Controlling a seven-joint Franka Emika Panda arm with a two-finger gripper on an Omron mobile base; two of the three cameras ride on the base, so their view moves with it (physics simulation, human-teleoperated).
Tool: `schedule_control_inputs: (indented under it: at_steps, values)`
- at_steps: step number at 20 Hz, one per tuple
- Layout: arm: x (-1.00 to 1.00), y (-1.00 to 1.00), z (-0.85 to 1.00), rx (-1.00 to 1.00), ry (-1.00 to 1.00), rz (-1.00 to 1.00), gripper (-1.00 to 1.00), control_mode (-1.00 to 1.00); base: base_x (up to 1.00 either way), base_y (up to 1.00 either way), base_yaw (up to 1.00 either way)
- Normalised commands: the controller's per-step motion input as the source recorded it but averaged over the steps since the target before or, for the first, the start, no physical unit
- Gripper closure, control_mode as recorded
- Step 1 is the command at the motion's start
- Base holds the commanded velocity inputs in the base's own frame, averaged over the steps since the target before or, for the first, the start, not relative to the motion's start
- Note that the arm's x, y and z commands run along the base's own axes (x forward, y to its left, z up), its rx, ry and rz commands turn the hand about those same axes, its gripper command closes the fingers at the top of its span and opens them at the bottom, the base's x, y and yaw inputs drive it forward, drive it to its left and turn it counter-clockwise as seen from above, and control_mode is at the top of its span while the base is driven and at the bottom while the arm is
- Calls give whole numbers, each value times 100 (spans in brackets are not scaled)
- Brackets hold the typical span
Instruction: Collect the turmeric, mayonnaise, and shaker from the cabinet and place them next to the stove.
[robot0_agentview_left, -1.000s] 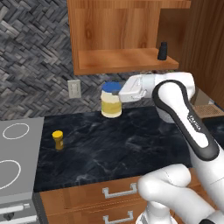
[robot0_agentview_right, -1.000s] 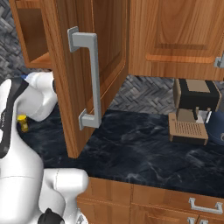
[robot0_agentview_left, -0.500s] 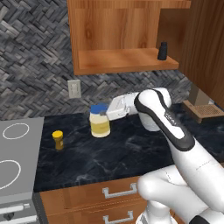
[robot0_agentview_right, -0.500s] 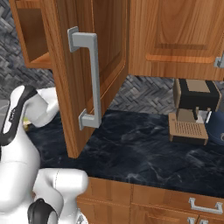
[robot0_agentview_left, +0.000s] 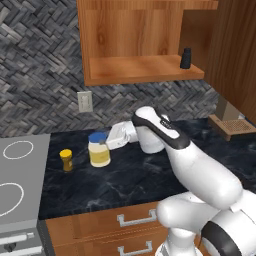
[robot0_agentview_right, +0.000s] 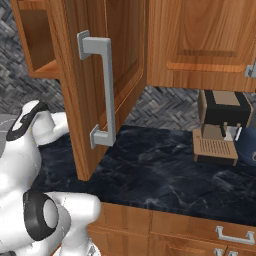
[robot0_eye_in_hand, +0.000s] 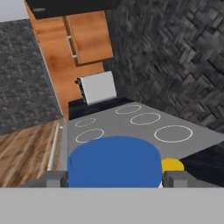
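Observation:
My gripper (robot0_agentview_left: 103, 142) is shut on the mayonnaise (robot0_agentview_left: 99, 154), a cream jar with a blue lid (robot0_eye_in_hand: 114, 161), held low over the black counter; I cannot tell whether it touches. The fingertips (robot0_eye_in_hand: 55, 178) sit on either side of the lid. The turmeric (robot0_agentview_left: 66, 160), a small yellow-lidded jar (robot0_eye_in_hand: 173, 165), stands on the counter just left of the mayonnaise. Left of both lies the grey stove (robot0_agentview_left: 17, 175) with white rings (robot0_eye_in_hand: 144, 119). The dark shaker (robot0_agentview_left: 186, 58) stands on the right end of the shelf in the open wooden cabinet (robot0_agentview_left: 140, 70).
A wall outlet (robot0_agentview_left: 85, 101) is above the jars. The open cabinet door (robot0_agentview_right: 100, 75) with its grey handle hangs over the counter. A coffee machine (robot0_agentview_right: 222, 120) stands at the far right. Drawers with silver handles (robot0_agentview_left: 135, 218) run under the counter. A white appliance (robot0_eye_in_hand: 98, 86) sits beyond the stove.
The arm has swung left and down, carrying the mayonnaise from mid-air below the cabinet to just beside the turmeric near the stove. The turmeric and shaker have not moved.

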Motion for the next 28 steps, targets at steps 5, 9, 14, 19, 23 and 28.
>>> schedule_control_inputs:
  at_steps: [5, 9, 14, 19, 23, 28]
  values:
    - [16, 39, -49, 2, -7, 8, 100, -100, 0, 0, 0]
    - [11, 29, -52, 0, -5, 8, 100, -100, 0, 0, 0]
    - [17, 35, -54, 0, 0, 6, 100, -100, 0, 0, 0]
    - [19, 47, -51, 0, 0, 3, 100, -100, 0, 0, 0]
    - [15, 51, -48, 0, 0, 2, 100, -100, 0, 0, 0]
    - [9, 51, -41, 0, 0, 1, 100, -100, 0, 0, 0]
